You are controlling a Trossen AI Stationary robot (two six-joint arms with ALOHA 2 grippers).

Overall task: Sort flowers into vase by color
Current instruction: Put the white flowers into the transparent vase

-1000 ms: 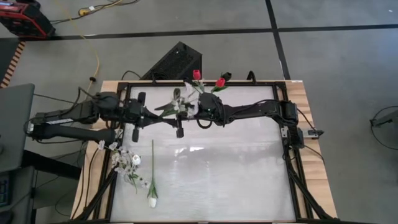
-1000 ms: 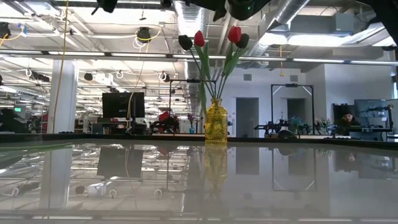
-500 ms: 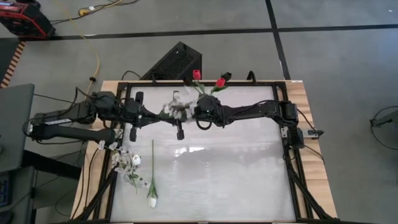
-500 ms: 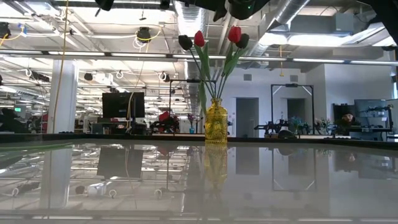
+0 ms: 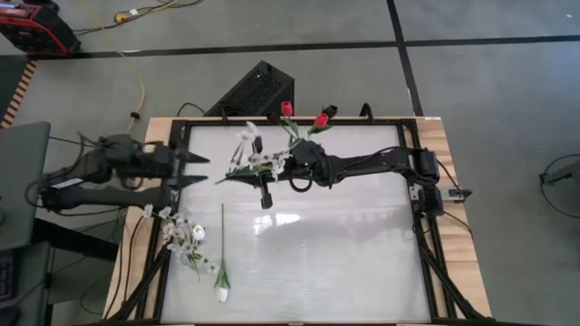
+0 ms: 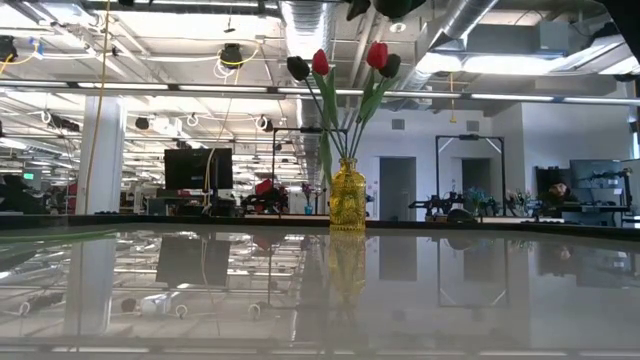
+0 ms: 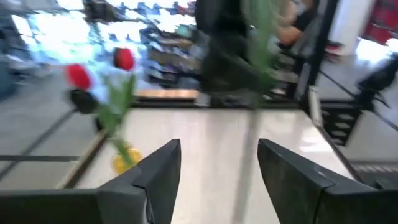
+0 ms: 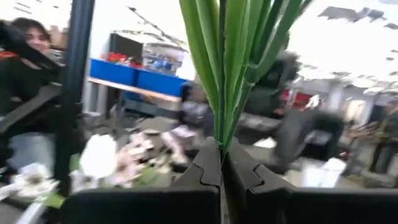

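Gripping a white spray, right tool near yellow vase; left tool released.

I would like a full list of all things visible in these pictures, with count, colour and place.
Yellow glass vase: one, far edge of the table.
Red tulip buds: two, standing in the vase.
White flower on green stems: one, held above the table near the vase.
White blossom spray: one, lying at the table's near left.
White tulip bud: one, lying beside the spray.
Glossy white table: one.
Left gripper: open, empty, at the left edge.
Right gripper: shut on the green stems.
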